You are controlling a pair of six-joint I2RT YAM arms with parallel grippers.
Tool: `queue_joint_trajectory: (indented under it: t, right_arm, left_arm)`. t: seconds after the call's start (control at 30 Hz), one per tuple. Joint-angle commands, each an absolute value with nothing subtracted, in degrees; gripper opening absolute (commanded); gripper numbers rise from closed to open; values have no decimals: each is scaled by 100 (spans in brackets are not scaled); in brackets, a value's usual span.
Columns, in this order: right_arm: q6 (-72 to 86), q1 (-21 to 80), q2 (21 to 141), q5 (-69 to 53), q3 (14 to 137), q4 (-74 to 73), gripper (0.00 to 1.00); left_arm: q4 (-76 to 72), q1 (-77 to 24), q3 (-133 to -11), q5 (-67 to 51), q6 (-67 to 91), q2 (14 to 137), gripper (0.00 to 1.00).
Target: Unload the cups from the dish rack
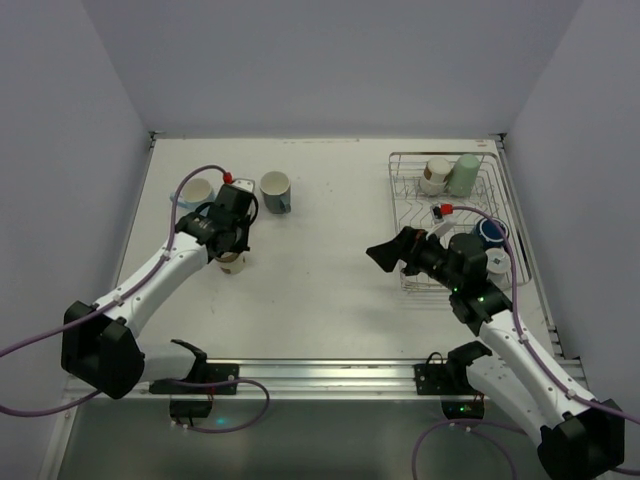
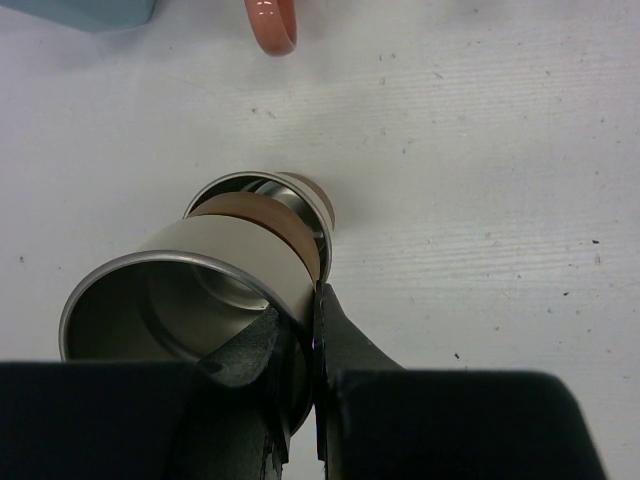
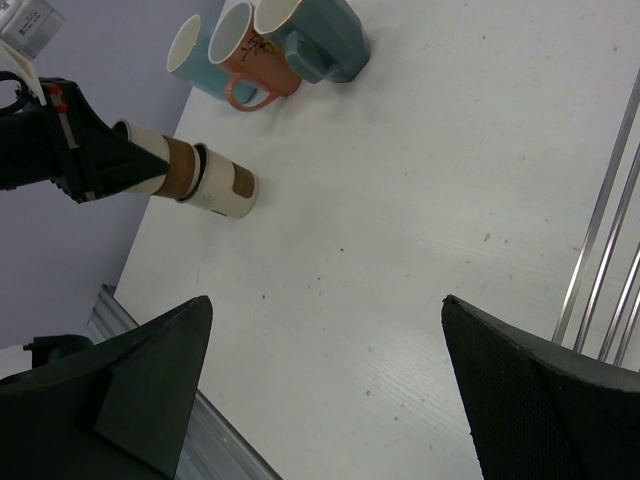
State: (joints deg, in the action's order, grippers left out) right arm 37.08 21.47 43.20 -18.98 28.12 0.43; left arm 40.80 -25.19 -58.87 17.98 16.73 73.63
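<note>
My left gripper [image 2: 300,310] is shut on the rim wall of a cream cup with a brown band [image 2: 215,265], one finger inside and one outside. That cup sits nested in a second cream-and-brown cup [image 3: 228,190] standing on the table. Just beyond stand a light blue cup [image 3: 192,58], a salmon cup [image 3: 247,60] and a grey-teal cup [image 1: 276,192]. The dish rack [image 1: 412,215] at the right holds a cream-brown cup [image 1: 435,175], a pale green cup [image 1: 464,173] and a dark blue cup [image 1: 490,235]. My right gripper [image 1: 385,255] hangs open over bare table, left of the rack.
The rack's wire bars [image 3: 610,250] show at the right edge of the right wrist view. A metal rail [image 1: 330,372] runs along the table's near edge between the arm bases. Walls close in the table on the left, back and right.
</note>
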Motion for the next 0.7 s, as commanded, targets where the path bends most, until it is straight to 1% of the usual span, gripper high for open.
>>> queue_joint_trajectory:
  t: [0.0,0.17,0.27,0.37,0.4,0.5,0.57,0.6,0.67]
  right_arm:
    - [3630,2162,4386,-1854,3050,79,99]
    - [3630,2162,4421,-1863,3050,79,99]
    - [3612,2162,4421,-1828,3050,79,99]
    - [3604,2162,4421,-1793,3050,62,99]
    - [3604,2162,4430,-1758,3050,62,99]
    - [3586,2162,4421,-1688,3050,44,99]
    - [3577,2162,4421,-1661,3050,44,99]
    - [3577,2162,4421,-1635,3050,44,99]
    - [3577,2162,4430,-1626,3050,53,99]
  left_arm:
    - [4183,-2487,-5915,1653,1459,7383,0]
    - [4228,-2487,-5950,1608,1406,7497,0]
    - [4210,-2487,-5950,1573,1397,7576,2]
    - [4201,-2487,-5950,1556,1389,7629,10]
    - [4192,-2487,-5950,1573,1397,7629,17]
    - [4201,-2487,-5968,1652,1389,7620,28]
    - [4192,-2487,-5994,1705,1397,7576,33]
    - [4192,-2487,-6003,1722,1406,7559,37]
    - [4175,-2487,-6047,1775,1424,7506,41]
